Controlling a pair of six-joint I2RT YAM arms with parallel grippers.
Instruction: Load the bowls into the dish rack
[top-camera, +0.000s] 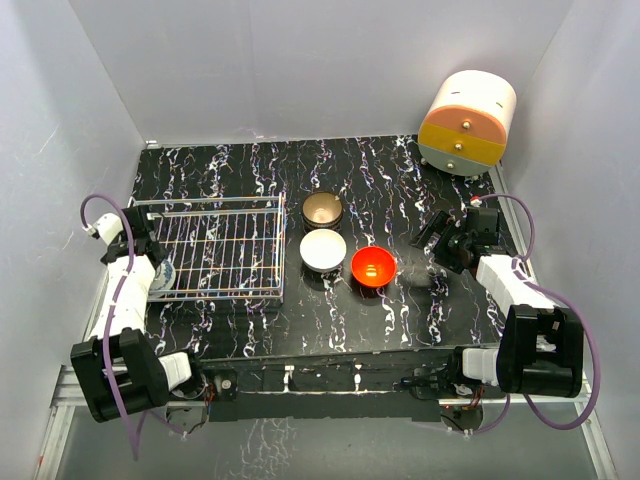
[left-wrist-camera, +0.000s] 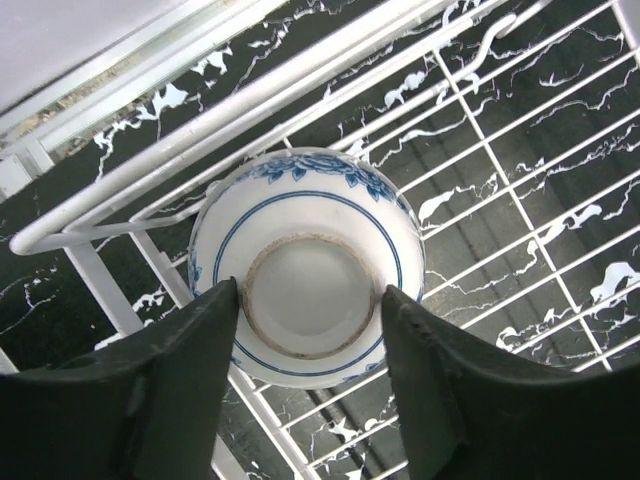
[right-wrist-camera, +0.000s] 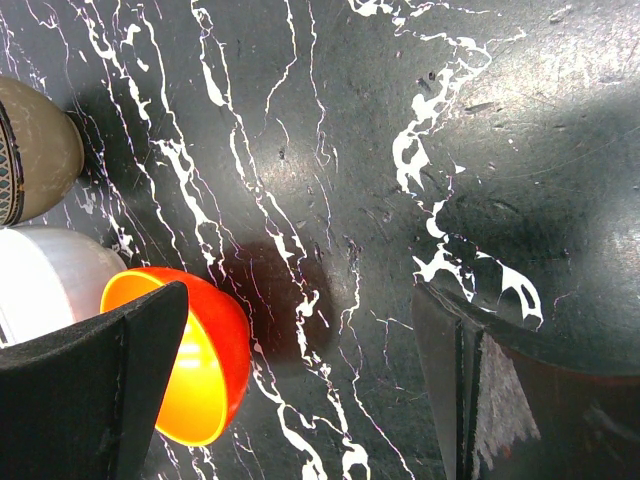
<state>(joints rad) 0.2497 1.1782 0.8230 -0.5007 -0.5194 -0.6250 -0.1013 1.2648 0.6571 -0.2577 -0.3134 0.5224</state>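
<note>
L: left gripper (left-wrist-camera: 310, 296) half-open, opening around blue-and-white bowl (left-wrist-camera: 306, 225) in dish rack (top-camera: 230, 250) | R: right gripper (right-wrist-camera: 300, 298) wide, empty | red-orange bowl (right-wrist-camera: 215, 350) just to its left

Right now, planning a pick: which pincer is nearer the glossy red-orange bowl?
Right. Right pincer just beside the glossy red-orange bowl; left pincer far off at the white wire dish rack.

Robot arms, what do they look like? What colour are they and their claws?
The left arm and right arm are white tubes joined by chunky black blocks. Each one trails a thin purple cable that curls beside it. The left claw and right claw each have two broad, flat fingers in dull black.
</note>
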